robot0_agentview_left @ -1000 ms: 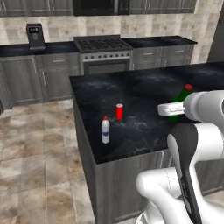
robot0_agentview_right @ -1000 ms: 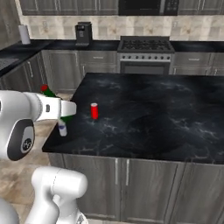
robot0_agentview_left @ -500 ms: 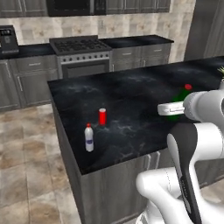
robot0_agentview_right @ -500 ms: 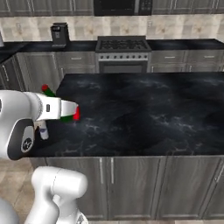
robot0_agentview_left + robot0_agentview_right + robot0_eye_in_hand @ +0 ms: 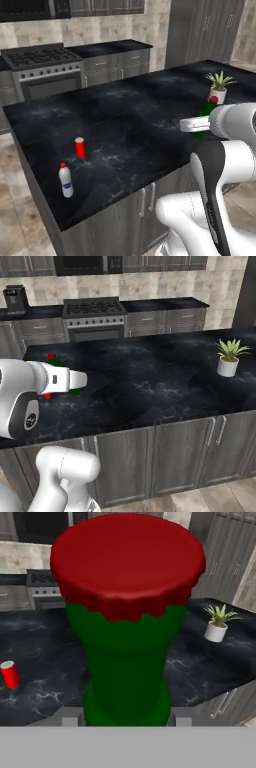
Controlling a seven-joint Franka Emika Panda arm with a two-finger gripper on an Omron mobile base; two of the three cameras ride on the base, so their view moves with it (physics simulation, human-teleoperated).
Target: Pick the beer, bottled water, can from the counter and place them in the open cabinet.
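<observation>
Currently clamped on the beer point(image 5: 126, 652): gripper point(image 5: 125, 719) closed around the lower body of the bottle, red cap toward the hand camera, bottle carried clear above the counter point(image 5: 130, 120). Seen in the left base view as a patch of green with a red tip point(image 5: 204, 116) beside the wrist, near the potted plant point(image 5: 218, 87). Seen in the right base view as green and red edges point(image 5: 55, 362) behind the forearm.

Remaining on the counter: the can point(image 5: 80, 148) upright, and the bottled water point(image 5: 65, 180) upright just in front of it, near the counter's edge. Both well apart from the held bottle. Open cabinet not identifiable here; location cannot be told.

Probable faults from here:
- Slip of the bottle within the jaws. Cause: smooth glass, grip low on the body, weight above the contact line, sideways load during base travel.
- Collision with the potted plant. Cause: bottle, now well away from it, later carried close at similar height.
- Strike against a cabinet shelf or door on insertion. Cause: bottle height projecting past the fingers, view from the hand largely blocked by the bottle itself.
- Tipping on release. Cause: narrow base set down tilted.
</observation>
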